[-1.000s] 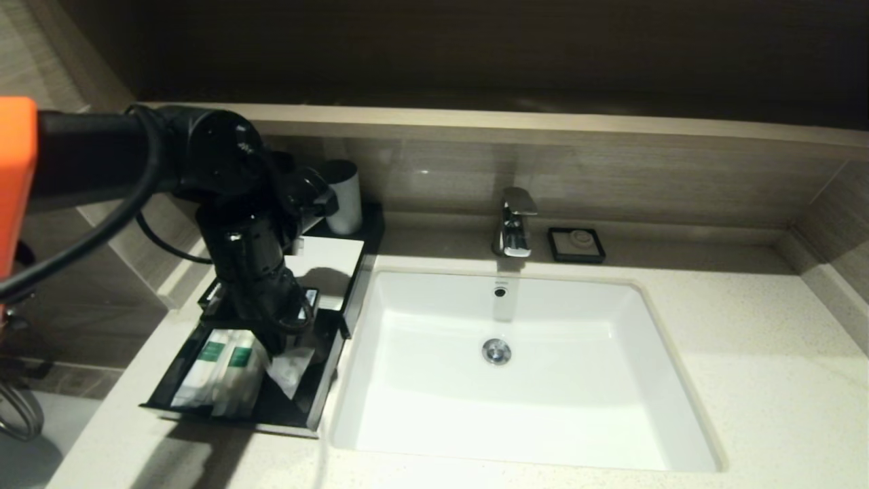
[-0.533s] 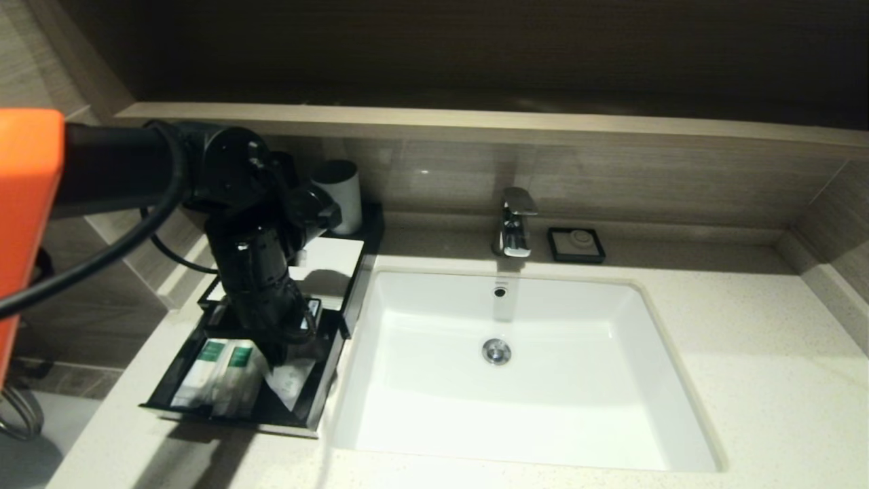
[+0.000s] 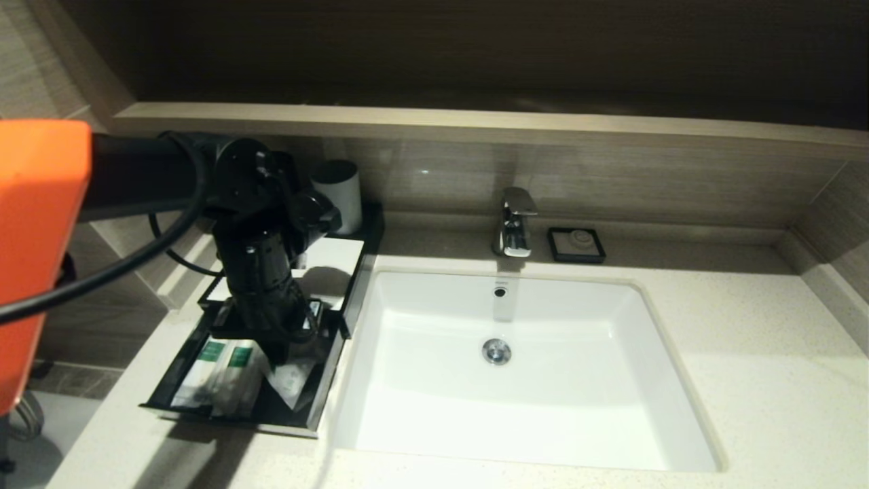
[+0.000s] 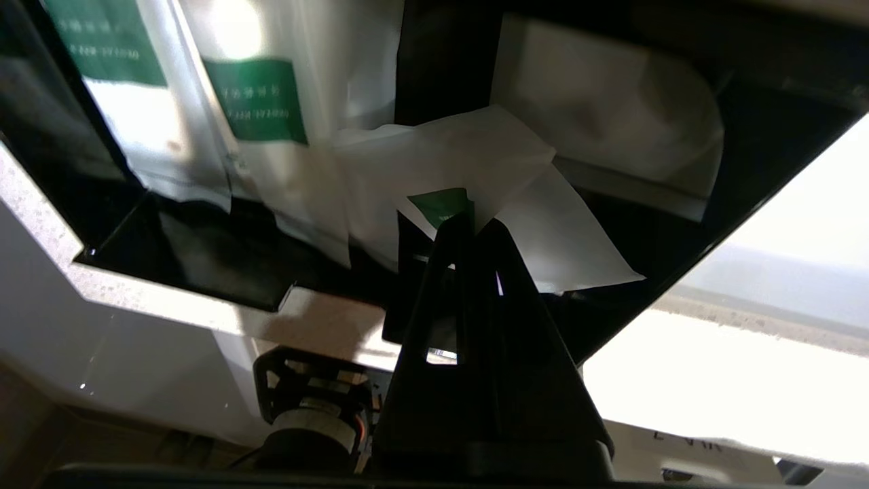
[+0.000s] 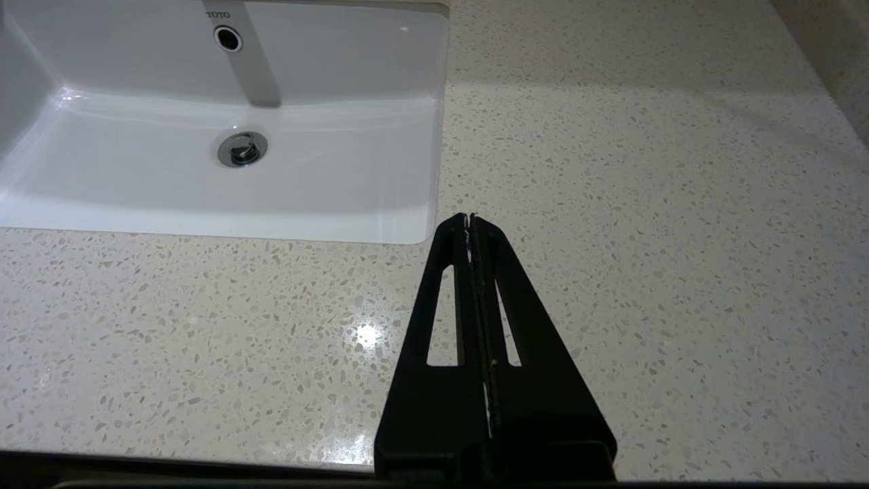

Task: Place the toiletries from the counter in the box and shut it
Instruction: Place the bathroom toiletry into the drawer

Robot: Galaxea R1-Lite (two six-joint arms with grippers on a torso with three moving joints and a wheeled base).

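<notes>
The black box with a white top panel (image 3: 333, 261) stands left of the basin, and its drawer (image 3: 231, 418) is pulled out toward me. Two translucent-white toiletry packets with green labels (image 3: 204, 373) (image 3: 236, 377) lie in the drawer; they also show in the left wrist view (image 4: 265, 122). My left gripper (image 3: 280, 354) (image 4: 472, 221) hangs over the drawer's right part, shut on a third packet (image 3: 292, 382) (image 4: 475, 156), whose free end rests in the drawer. My right gripper (image 5: 470, 219) is shut and empty above the speckled counter (image 5: 611, 170), off the basin's corner. It is out of the head view.
A white basin (image 3: 516, 407) fills the middle of the counter (image 3: 747, 380), with a chrome tap (image 3: 514, 221) and a small black soap dish (image 3: 576, 244) behind it. A white cup (image 3: 343, 193) stands behind the box, under the wooden ledge (image 3: 543, 125).
My left arm has shifted a little to the right and the held packet has sunk slightly lower into the drawer. The two other packets have not moved.
</notes>
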